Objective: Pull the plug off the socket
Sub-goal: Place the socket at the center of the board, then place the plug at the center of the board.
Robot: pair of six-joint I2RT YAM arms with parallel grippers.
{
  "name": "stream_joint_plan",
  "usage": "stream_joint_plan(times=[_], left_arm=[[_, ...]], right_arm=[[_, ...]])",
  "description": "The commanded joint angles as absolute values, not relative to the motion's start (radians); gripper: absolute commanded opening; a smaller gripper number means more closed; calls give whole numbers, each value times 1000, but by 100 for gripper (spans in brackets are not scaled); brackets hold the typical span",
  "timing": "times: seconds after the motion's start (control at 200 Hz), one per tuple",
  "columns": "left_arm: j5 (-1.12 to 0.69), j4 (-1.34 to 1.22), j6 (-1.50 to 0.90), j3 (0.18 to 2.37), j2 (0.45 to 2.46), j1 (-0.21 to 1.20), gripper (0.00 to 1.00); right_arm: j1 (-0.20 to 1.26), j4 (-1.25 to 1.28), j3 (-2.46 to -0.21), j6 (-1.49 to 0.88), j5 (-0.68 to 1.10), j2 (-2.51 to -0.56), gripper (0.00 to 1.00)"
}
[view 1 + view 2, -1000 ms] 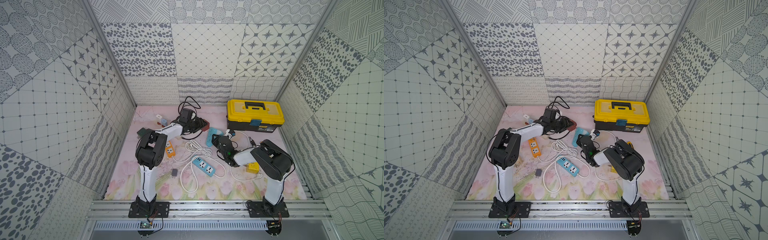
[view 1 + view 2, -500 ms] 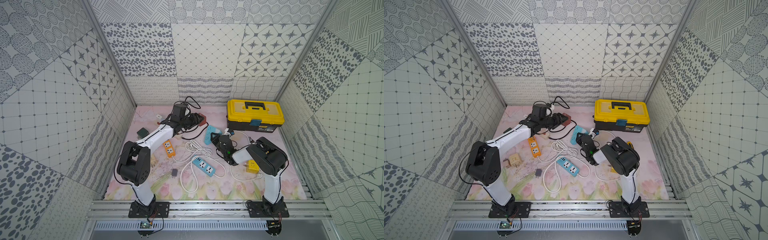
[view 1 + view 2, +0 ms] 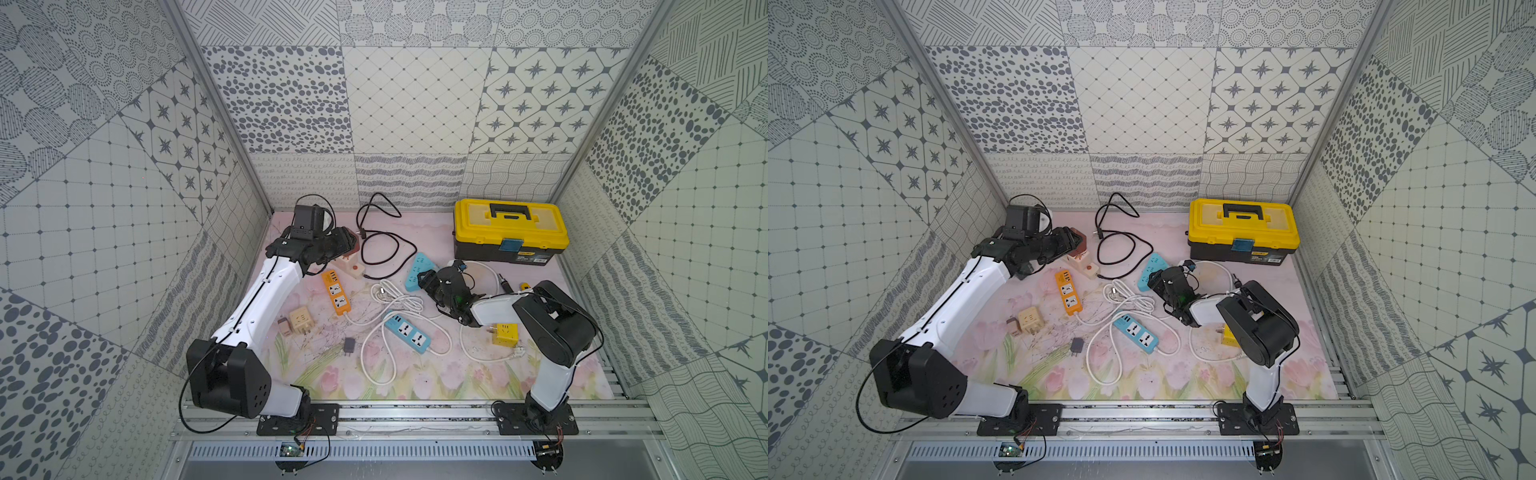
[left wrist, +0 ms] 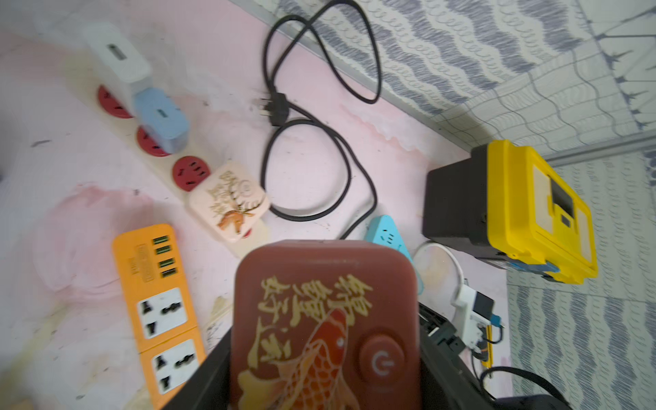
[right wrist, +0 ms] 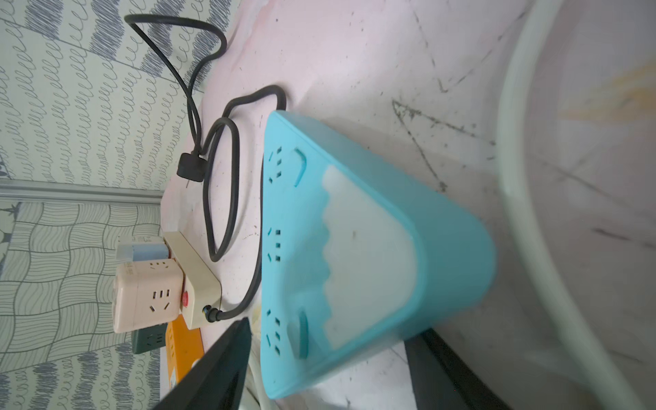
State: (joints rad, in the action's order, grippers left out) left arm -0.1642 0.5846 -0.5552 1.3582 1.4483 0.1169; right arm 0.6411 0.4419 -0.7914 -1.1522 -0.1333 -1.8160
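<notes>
My left gripper (image 3: 341, 246) (image 4: 324, 355) is shut on the plug (image 3: 351, 242) (image 3: 1079, 243) (image 4: 324, 312), a brown-red cube with a gold fish and a round power button. It hangs high above the near end of the socket (image 3: 352, 266) (image 3: 1084, 264) (image 4: 190, 174), a cream strip with red outlets. A white charger (image 4: 119, 55), a blue charger (image 4: 161, 119) and a cream cube (image 4: 227, 198) sit plugged into that strip. My right gripper (image 3: 432, 281) (image 5: 330, 376) is open, its fingers on either side of a light-blue triangular socket (image 3: 419, 269) (image 5: 355, 230) with gaps showing.
A yellow toolbox (image 3: 509, 228) stands at the back right. An orange strip (image 3: 337, 293), a blue strip (image 3: 407, 332) with a looping white cable (image 3: 374, 353), a black cable (image 3: 380, 249), a beige cube (image 3: 300, 320), a yellow cube (image 3: 505, 334) and a small black charger (image 3: 348, 345) lie on the mat.
My left arm has swung out and carried the plug leftwards, back over the near end of the cream strip. My right gripper's jaws have opened beside the light-blue socket.
</notes>
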Motion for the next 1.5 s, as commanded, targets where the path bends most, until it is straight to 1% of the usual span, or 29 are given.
stream_joint_plan(times=[0.0,0.065,0.09,0.14,0.21,0.285,0.375,0.435,0.48,0.59,0.635,0.705,0.785,0.976,1.101,1.171,1.251,1.336,1.491], left_arm=[[-140,931,-419,1415,1455,1,0],[-186,998,-373,1435,1471,-54,0],[-192,1024,-358,1443,1479,-77,0],[-175,1078,-340,1463,1495,-120,0],[-143,1127,-308,1477,1516,-158,0],[-130,1130,-302,1464,1527,-204,0],[-145,1084,-354,1419,1529,-271,0],[-210,1048,-416,1371,1533,-334,0],[-308,1011,-494,1319,1529,-396,0],[-560,812,-700,1143,1519,-533,0],[-677,722,-782,1087,1535,-566,0],[-801,596,-880,1038,1576,-580,0],[-841,484,-938,1019,1613,-580,0],[-840,231,-1054,967,1661,-594,0],[-858,218,-1074,964,1720,-600,8],[-831,265,-1048,969,1729,-612,18],[-811,298,-1019,969,1727,-629,25],[-785,333,-988,973,1713,-647,36],[-705,430,-923,1005,1666,-664,52]], right_arm=[[642,333,-771,-1041,-104,-1734,76],[643,333,-741,-994,-70,-1694,79],[647,334,-725,-985,-65,-1678,82],[651,333,-696,-974,-63,-1647,87],[657,327,-670,-958,-60,-1608,90],[662,301,-663,-937,-53,-1570,93],[677,273,-664,-916,-68,-1523,99],[694,301,-641,-912,-88,-1490,99],[706,314,-631,-906,-99,-1470,99],[732,310,-628,-877,-125,-1433,99],[736,310,-625,-869,-130,-1420,99],[739,310,-617,-857,-135,-1401,99],[744,309,-605,-844,-143,-1383,99],[751,300,-592,-828,-164,-1359,99],[751,290,-593,-823,-182,-1357,99],[752,286,-596,-818,-191,-1356,99],[752,281,-598,-815,-196,-1356,99],[751,278,-603,-811,-197,-1363,99],[752,245,-622,-793,-192,-1364,99]])
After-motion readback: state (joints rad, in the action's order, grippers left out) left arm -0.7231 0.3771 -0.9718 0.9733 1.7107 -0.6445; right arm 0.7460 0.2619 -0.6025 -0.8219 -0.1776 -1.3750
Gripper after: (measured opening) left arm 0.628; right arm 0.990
